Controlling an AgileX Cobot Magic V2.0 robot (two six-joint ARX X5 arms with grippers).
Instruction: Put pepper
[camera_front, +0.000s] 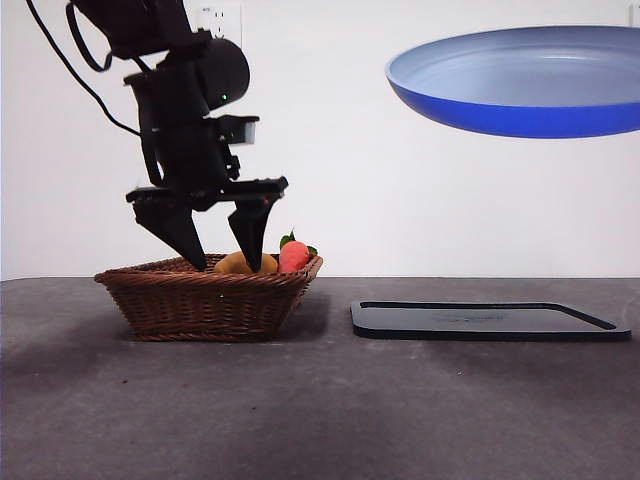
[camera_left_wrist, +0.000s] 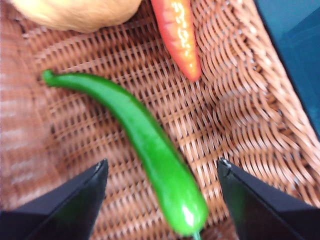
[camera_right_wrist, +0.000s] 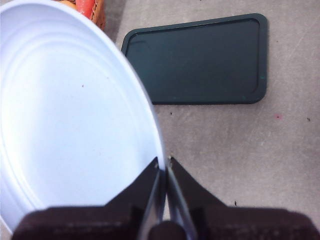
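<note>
Grey table (camera_front: 320, 420) | left gripper (camera_left_wrist: 162, 172) fingers spread astride pepper (camera_left_wrist: 145, 145) in basket (camera_front: 205, 300); right gripper (camera_right_wrist: 164, 167) pinching plate (camera_right_wrist: 70, 115) aloft

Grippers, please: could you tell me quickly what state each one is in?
Left gripper: open, jaws either side of the pepper in the basket.
Right gripper: shut on the plate rim.

Black arm (camera_front: 190, 110), looped cable, tapered pincer (camera_front: 220, 245) jaws.

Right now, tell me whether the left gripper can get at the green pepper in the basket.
Probably yes. The left gripper hangs open over the basket, its jaws either side of the pepper, which lies bare on the weave. Nothing covers it.
</note>
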